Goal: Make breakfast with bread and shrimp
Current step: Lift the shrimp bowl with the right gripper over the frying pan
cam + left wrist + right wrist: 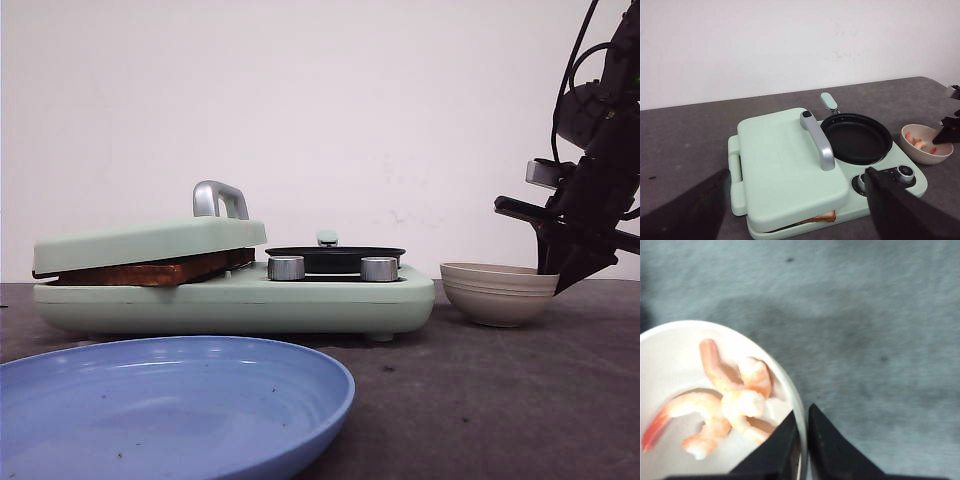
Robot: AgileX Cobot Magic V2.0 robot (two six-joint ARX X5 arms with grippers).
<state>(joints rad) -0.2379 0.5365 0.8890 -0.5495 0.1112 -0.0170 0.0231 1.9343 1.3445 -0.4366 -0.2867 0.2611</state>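
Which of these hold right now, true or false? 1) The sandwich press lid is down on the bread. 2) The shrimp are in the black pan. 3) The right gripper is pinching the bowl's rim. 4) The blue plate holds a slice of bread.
1) True: the lid rests on the bread.
2) False: the shrimp lie in the beige bowl; the pan is empty.
3) True: the right gripper is closed on the rim, one finger inside, one outside.
4) False: the blue plate carries no bread.

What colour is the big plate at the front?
The plate is light blue with tiny dark specks, best seen in the front view.
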